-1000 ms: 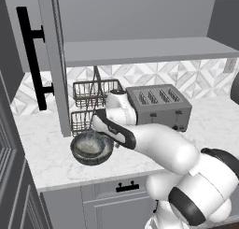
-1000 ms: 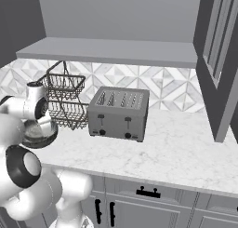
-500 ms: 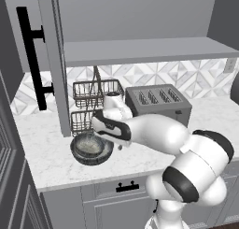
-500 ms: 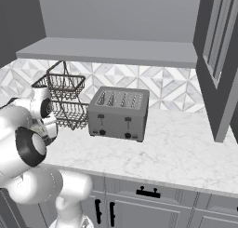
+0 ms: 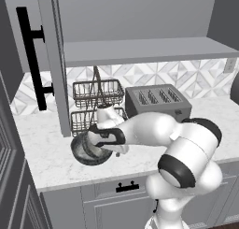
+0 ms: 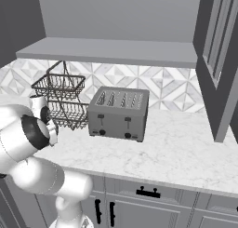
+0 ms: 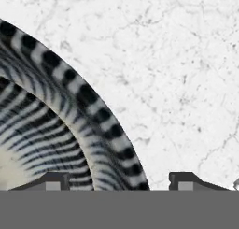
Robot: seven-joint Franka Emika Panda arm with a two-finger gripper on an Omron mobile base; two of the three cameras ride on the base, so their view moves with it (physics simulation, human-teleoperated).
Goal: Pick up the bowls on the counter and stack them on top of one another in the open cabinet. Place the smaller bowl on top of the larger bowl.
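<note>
The white arm bends low and leftward over the table (image 5: 42,153), its wrist turned down so the end effector (image 5: 100,146) sits at a bowl (image 5: 86,151) resting on the marble just in front of the two-tier wire baskets (image 5: 95,95). Which of the two bowls this is cannot be told. In the hand view, the end effector (image 7: 114,179) is spread apart, one tip inside the bowl's (image 7: 56,106) striped rim and the other over bare marble, so the rim lies between them, ungripped. The right base view shows the toaster (image 6: 118,113) and the open cabinet (image 6: 111,52) shelf, with the arm's wrist and hand blocking the bowl.
</note>
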